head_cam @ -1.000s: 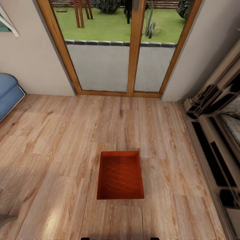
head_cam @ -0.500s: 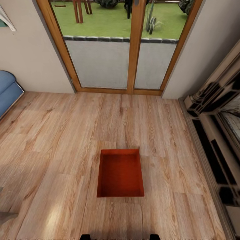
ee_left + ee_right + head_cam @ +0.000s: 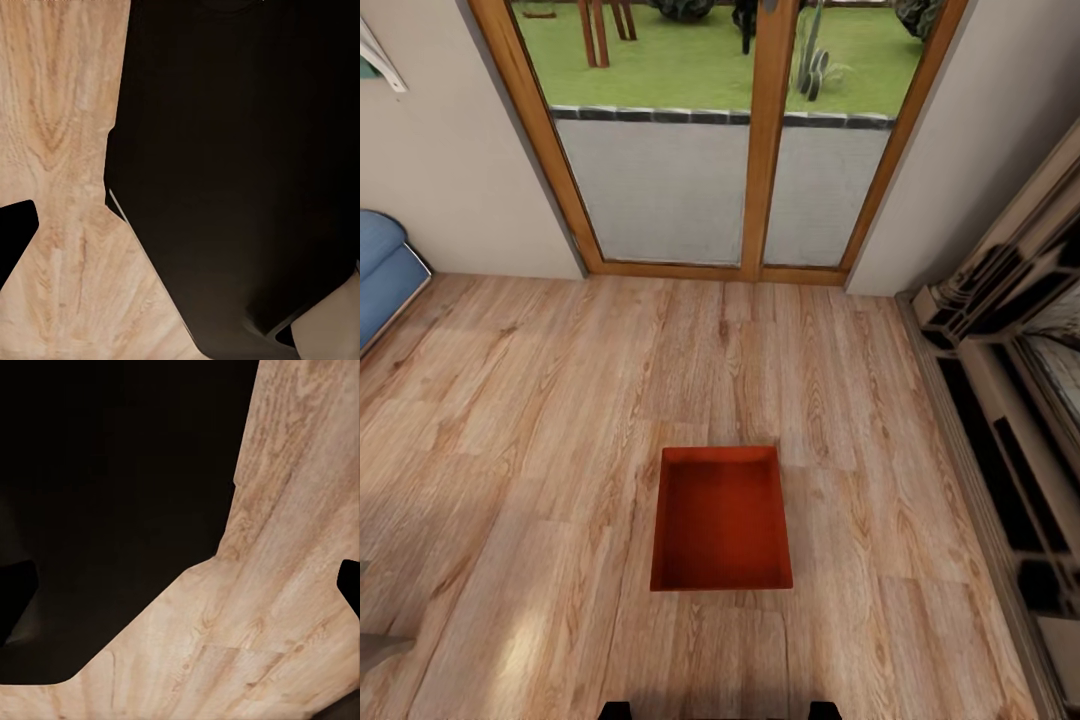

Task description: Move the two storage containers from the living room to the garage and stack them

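Here, one bin (image 3: pixel 721 520) sits on the wood floor (image 3: pixel 540 420) of the living room, squarely ahead of the robot and near the bottom edge of the head view, open side up and apparently empty, its long sides running away from the camera toward the glass doors (image 3: pixel 720 140). The sofa (image 3: pixel 385 275) lies off by the left edge of the floor and the fireplace (image 3: pixel 1010 400) runs along the right edge, both well apart from the bin. I see just one bin from here. The wrist views look down past a dark bulk of the robot's own body onto planks; a dark sliver at the edge of each may be a fingertip, but I cannot tell whether either pincer stands apart or together. Nothing is held, so the pickup looks not yet begun. The main risk, as I judge it, is a poor hold: the walls are plain and straight, with no lip or handle, so a pinch on one wall could let the bin tilt or slip once lifted. Reaching so low close to the base may also push the bin along the smooth planks instead of catching it. Driving off with it held out front could catch the fireplace surround or a door frame on the way to the garage.
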Available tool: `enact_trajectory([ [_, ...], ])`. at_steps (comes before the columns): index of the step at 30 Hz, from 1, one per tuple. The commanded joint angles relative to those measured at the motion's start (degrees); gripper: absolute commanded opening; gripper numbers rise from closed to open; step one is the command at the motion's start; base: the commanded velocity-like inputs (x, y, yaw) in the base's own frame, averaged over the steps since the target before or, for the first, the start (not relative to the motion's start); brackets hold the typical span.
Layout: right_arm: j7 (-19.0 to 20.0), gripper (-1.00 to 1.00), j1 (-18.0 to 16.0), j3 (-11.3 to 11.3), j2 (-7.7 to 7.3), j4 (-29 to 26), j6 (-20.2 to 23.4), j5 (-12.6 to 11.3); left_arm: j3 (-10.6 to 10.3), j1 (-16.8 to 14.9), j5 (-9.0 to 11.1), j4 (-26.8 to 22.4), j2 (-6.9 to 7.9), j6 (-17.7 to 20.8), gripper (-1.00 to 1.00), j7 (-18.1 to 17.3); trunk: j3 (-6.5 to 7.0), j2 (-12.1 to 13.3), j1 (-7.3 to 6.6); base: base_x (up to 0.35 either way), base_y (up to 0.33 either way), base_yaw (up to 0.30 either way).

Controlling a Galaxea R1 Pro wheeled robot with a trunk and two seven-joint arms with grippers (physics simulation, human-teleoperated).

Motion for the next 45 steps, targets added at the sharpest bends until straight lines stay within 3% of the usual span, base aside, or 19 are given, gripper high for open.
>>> enact_trajectory([
  [1,0.1,1.0,-0.1,-0.1,0.12,0.2,-0.3,0.6,-0.5,0.0,0.5,0.0,0.0,-0.2,1.0,0.0,-0.02,0.0,0.0,0.0,0.0,0.0],
  [17,0.0,1.0,-0.1,-0.4,0.22,0.2,-0.5,0.3,-0.8,0.0,-0.4,-0.1,-0.04,-0.3,1.0,0.0,-0.02,0.0,0.0,0.0,0.0,0.0],
  [23,-0.1,1.0,-0.1,-0.6,0.18,-0.2,-0.2,0.4,-0.7,0.0,-0.3,-1.0,0.86,-0.2,1.0,0.1,-0.02,0.0,0.0,0.0,0.0,0.0],
  [29,0.1,1.0,-0.1,-0.7,-0.27,-8.7,0.8,0.2,-0.6,0.0,-0.1,-8.2,3.33,0.5,1.0,0.3,-0.02,0.0,0.0,0.0,0.0,0.0],
  [31,-0.3,1.0,0.0,-0.9,-0.29,-16.6,5.8,0.1,-0.5,0.0,0.0,-13.4,4.43,1.7,1.0,0.3,-0.02,0.0,0.0,0.0,0.0,0.0],
  [34,-0.6,1.0,0.2,-1.4,-0.22,-21.2,10.0,0.0,-0.5,0.0,0.0,-17.5,4.76,3.9,1.0,1.0,-0.02,0.0,0.0,0.0,0.0,0.0],
  [35,-1.1,1.0,-0.1,-2.4,-0.02,-23.3,12.6,0.0,-0.4,-0.1,0.0,-21.7,4.76,6.7,1.0,3.0,-0.02,0.0,0.0,0.0,0.0,0.0],
  [36,-1.3,1.0,-0.3,-2.7,0.02,-23.6,12.9,-0.1,-0.4,-0.1,0.0,-22.7,4.72,7.4,1.0,3.7,-0.02,0.0,0.0,0.0,0.0,0.0],
  [41,-4.6,1.0,-4.1,-3.6,0.37,-24.6,14.2,-0.1,-0.4,-0.3,0.1,-29.5,4.47,11.7,1.0,9.3,-0.02,0.0,0.0,0.0,0.0,0.0],
  [43,-9.2,1.0,-7.9,-3.7,0.43,-25.0,14.4,-0.1,-0.4,-1.0,0.3,-30.3,4.45,15.2,1.0,11.3,-0.02,0.0,0.0,0.0,0.0,0.0],
  [45,-10.4,1.0,-11.1,-3.8,0.49,-25.2,14.3,-0.2,-0.4,-2.4,0.2,-30.9,4.4,17.0,1.0,11.6,-0.02,0.0,0.0,0.0,0.0,0.0],
])
